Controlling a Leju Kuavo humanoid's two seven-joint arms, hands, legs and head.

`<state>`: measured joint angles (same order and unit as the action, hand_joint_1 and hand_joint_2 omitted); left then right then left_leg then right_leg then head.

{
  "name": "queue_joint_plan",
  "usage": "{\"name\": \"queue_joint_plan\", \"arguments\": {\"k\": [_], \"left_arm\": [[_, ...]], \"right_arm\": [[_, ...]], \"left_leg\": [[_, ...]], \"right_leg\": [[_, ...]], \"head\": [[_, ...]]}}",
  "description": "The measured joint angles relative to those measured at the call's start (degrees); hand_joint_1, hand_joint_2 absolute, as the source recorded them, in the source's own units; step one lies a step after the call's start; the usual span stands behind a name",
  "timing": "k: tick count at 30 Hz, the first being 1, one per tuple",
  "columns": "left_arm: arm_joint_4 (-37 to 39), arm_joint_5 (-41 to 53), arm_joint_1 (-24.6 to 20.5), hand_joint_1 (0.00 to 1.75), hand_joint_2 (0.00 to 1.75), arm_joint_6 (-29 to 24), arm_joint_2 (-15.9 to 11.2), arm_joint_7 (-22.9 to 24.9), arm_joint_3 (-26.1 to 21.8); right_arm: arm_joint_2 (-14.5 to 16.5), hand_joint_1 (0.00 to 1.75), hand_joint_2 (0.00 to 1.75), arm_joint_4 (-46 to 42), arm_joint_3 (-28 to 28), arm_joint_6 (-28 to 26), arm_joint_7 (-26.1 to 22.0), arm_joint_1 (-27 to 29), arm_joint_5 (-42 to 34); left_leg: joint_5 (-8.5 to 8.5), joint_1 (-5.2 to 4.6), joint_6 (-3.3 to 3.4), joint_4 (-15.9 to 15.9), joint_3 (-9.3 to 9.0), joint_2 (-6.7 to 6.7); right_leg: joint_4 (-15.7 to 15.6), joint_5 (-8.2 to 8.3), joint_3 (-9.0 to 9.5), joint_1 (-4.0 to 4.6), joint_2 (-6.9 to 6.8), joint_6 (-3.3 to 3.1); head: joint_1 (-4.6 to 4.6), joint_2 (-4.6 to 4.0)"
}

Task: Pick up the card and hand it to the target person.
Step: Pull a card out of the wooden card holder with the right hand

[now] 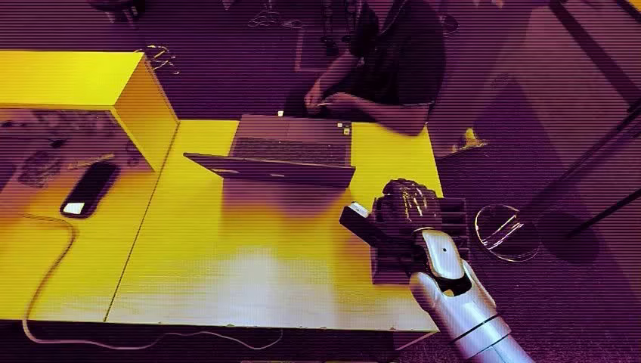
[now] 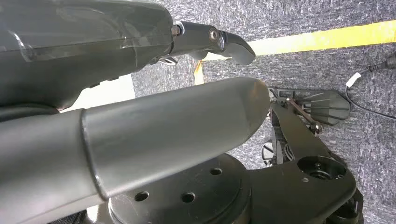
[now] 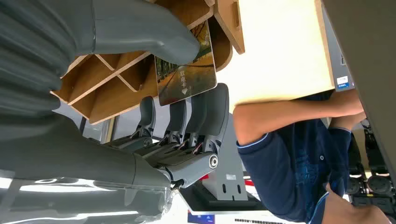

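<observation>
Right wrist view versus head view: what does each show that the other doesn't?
Right wrist alone: the card, printed with a picture, pinched between the thumb and fingers, still at the wooden rack.
Head alone: a phone, the cable.
Both: the right hand at the rack, the table, the open laptop, the seated person.

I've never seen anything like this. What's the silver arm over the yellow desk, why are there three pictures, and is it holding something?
It is a humanoid robot with cameras on its head and both wrists. The head view looks down on a table with a laptop, a person seated behind it, and the robot's right hand over a slotted wooden card rack. The right wrist view sits just behind that hand: thumb and fingers pinch a picture card at the rack. The left hand hangs beside the robot, above the floor; it is open.
</observation>
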<state>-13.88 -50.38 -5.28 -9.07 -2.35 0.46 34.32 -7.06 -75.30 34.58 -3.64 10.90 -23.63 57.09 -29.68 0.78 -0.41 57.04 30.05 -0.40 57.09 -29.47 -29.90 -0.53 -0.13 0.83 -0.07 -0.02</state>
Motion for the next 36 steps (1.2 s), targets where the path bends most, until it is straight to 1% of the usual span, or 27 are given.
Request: {"name": "queue_joint_plan", "arguments": {"k": [3, 6, 8, 10, 15, 20, 30, 33, 36], "left_arm": [[0.0, 0.0, 0.0, 0.0, 0.0, 0.0, 0.0, 0.0, 0.0], [0.0, -0.03, 0.01, 0.0, 0.0, 0.0, 0.0, 0.0, 0.0], [0.0, -0.06, 0.02, 0.0, 0.0, 0.0, -0.01, 0.0, 0.0], [0.0, -0.07, 0.02, 0.0, 0.0, 0.0, -0.01, 0.0, 0.0], [0.0, -0.08, 0.02, 0.0, 0.0, 0.01, -0.01, 0.0, 0.02], [0.0, -0.14, 0.05, 0.0, 0.0, 0.02, 0.0, 0.0, 0.02], [0.02, -0.15, 0.14, 0.0, 0.0, 0.2, 0.0, 0.19, 0.02], [0.02, 0.13, 0.14, 0.0, 0.0, 0.57, 0.01, 0.15, 0.04], [0.02, 0.5, 0.14, 0.0, 0.0, 1.04, 0.01, 0.05, 0.11]], "right_arm": [[-0.08, 1.22, 1.75, 0.0, 0.0, 0.03, 0.03, 0.0, 0.03], [-0.19, 1.46, 1.75, 0.0, 0.0, 0.14, 0.24, -0.09, 0.38], [-0.22, 1.66, 1.75, -0.01, 0.0, 0.19, 0.45, -0.16, 0.81], [-0.23, 1.75, 1.75, -0.03, 0.0, 0.13, 0.52, -0.22, 1.12], [-0.44, 1.75, 1.75, -0.61, -0.05, -0.71, 0.51, -0.27, 2.57], [-0.9, 1.75, 1.75, -2.73, -0.28, -2.86, 0.21, -0.21, 4.73], [-2.63, 1.75, 1.75, -16.71, -2.56, -2.9, 0.07, -0.59, 7.08], [-2.8, 1.75, 1.75, -18.69, -3.16, -3.18, -0.15, -0.83, 7.03], [-2.92, 1.75, 1.75, -18.88, -3.69, -4.17, -1.17, -1.0, 6.76]], "left_leg": [[0.0, 0.0, 0.0, 0.0, 0.0, 0.0], [0.0, 0.0, 0.0, 0.0, 0.0, 0.0], [0.0, 0.0, 0.0, 0.0, 0.0, 0.0], [0.0, 0.0, 0.0, 0.0, -0.01, 0.01], [0.0, 0.0, 0.0, 0.0, -0.02, 0.03], [0.0, 0.0, 0.0, 0.02, -0.03, 0.03], [0.0, 0.0, 0.0, 0.01, -0.02, 0.04], [0.0, 0.0, 0.0, 0.01, -0.02, 0.04], [0.0, 0.0, 0.0, 0.01, -0.01, 0.04]], "right_leg": [[0.0, 0.0, 0.0, 0.0, 0.0, 0.0], [0.0, 0.0, 0.0, 0.0, 0.0, 0.0], [0.0, 0.0, 0.0, 0.0, 0.0, 0.0], [0.0, 0.0, 0.0, 0.0, 0.01, 0.0], [0.0, 0.0, 0.0, 0.0, 0.02, 0.0], [0.0, 0.01, 0.0, 0.0, 0.02, 0.0], [0.0, 0.01, -0.01, 0.0, 0.03, 0.0], [0.0, 0.01, 0.0, 0.0, 0.03, 0.0], [0.0, 0.01, 0.0, 0.0, 0.03, 0.0]], "head": [[0.0, 0.0], [0.01, 0.0], [0.01, 0.0], [0.01, 0.0], [0.01, 0.0], [0.01, 0.0], [0.01, 0.0], [0.01, 0.0], [0.01, 0.0]]}}
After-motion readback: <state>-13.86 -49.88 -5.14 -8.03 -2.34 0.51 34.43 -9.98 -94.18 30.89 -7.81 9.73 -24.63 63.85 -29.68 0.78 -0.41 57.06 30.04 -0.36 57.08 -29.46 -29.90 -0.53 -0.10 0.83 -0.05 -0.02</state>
